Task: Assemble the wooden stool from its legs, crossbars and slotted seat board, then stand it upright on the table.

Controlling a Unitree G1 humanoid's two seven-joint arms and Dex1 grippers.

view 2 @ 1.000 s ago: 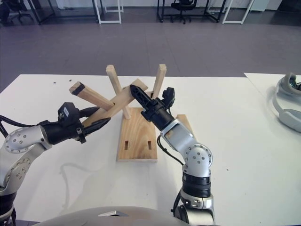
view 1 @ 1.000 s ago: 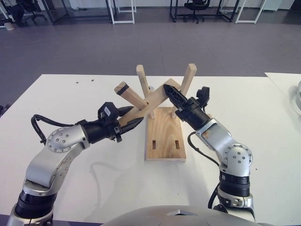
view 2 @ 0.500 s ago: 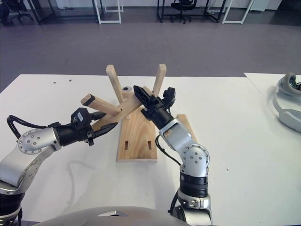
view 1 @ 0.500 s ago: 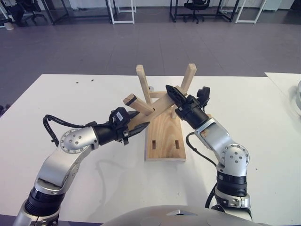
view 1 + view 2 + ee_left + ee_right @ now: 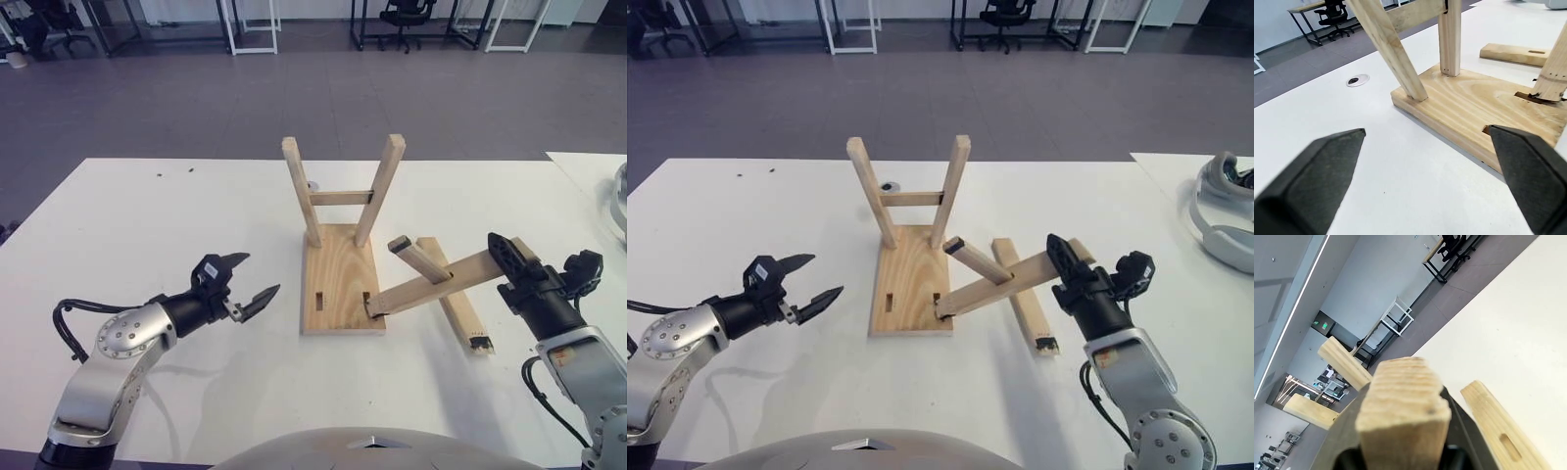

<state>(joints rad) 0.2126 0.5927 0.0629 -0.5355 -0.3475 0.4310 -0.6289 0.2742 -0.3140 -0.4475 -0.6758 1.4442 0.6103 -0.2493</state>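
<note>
Seating the leg (image 5: 431, 286) clenched in the right hand (image 5: 505, 262): its tip sits at the near right slot (image 5: 369, 305) of the seat board (image 5: 338, 269); judged best raised upright, then pressed. Released left hand (image 5: 260, 272) could brace the board.

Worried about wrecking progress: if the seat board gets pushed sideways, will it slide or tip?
The seat board lies flat on the table, so it would probably slide, not tip. Two upright legs weight its far end, so it may pivot. The slanted leg in the right gripper meets a slot and might catch.
</note>
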